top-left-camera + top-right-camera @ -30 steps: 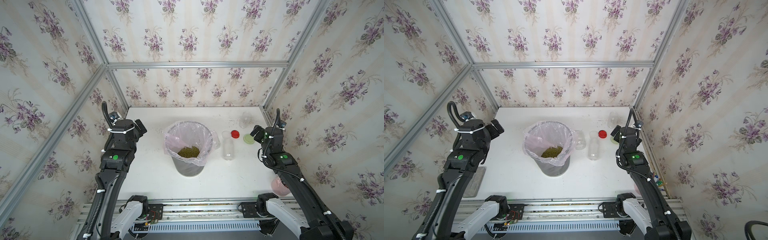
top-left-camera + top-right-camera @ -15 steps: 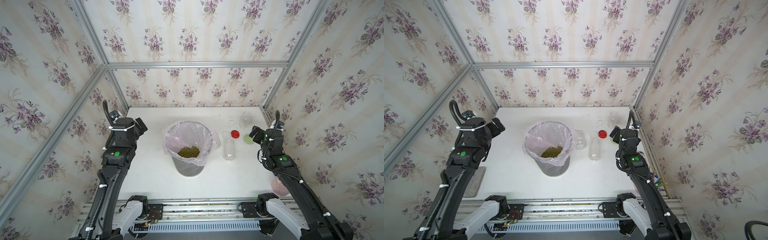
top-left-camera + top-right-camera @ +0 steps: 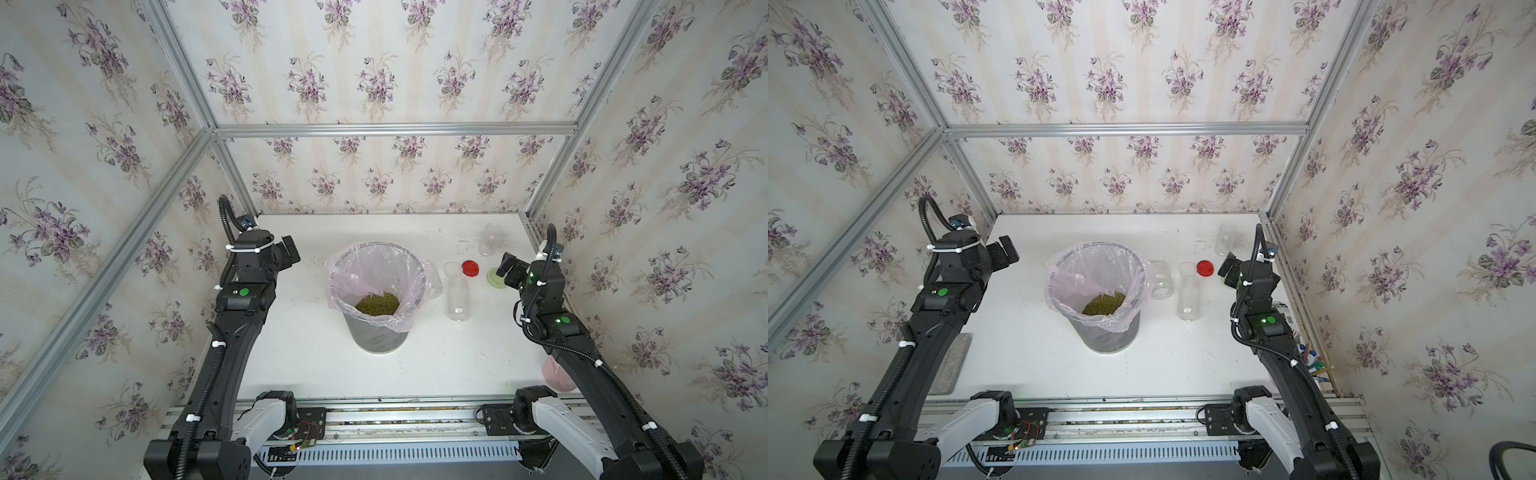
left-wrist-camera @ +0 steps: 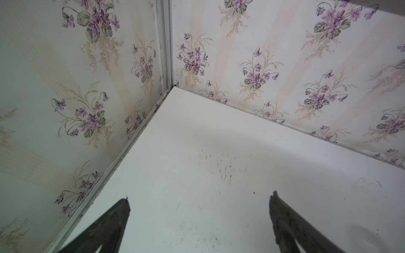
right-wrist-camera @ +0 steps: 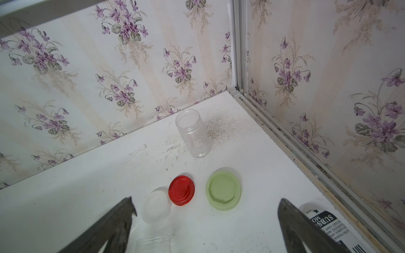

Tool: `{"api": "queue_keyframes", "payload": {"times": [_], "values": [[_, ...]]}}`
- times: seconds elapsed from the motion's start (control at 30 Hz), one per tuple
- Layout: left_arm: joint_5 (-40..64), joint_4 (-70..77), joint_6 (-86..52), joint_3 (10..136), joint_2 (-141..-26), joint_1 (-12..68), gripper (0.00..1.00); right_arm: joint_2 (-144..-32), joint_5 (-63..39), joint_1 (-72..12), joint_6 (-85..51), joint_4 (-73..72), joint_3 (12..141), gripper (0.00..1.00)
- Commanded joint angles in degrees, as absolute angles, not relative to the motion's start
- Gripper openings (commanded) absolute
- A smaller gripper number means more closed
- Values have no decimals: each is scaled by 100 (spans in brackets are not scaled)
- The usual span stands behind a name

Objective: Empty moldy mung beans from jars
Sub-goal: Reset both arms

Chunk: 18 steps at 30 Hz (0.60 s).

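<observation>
Jars (image 3: 457, 297) seen upright, emptied, at 3 o'clock of bin (image 3: 376, 336); right jaws found nearer than left jaws; both pairs spread, nothing held.

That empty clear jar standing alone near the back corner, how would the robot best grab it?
Around the middle of its round side wall, likely, with the right gripper coming in level from the front. The clear jar stands upright, open-mouthed and apart from everything, and the enclosure walls close off its back and right.

Lab test cell: alu frame (image 3: 395, 129), wallpapered walls (image 3: 374, 62)
</observation>
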<state>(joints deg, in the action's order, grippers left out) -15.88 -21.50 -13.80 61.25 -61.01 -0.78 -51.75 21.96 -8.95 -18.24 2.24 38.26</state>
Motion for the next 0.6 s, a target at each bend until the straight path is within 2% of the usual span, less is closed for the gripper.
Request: {"api": "queue_keyframes", "payload": {"times": [0.0,0.23,0.43,0.57], "values": [[-1262,-1603,-943,6029,-6075,-89,100,-5135,2242,-896,-1736,-225,3689,100],[-751,-1151,-1133,5765,-6202,-90,100,-5100,2214,-882,-1757,-463,3489,100],[-879,-969,-1112,5514,-6214,-93,100,-5103,2225,-888,-1649,-627,3361,100],[-877,-340,-1171,4988,-6187,-88,100,-5190,2024,-881,-1517,-872,3234,100]]}}
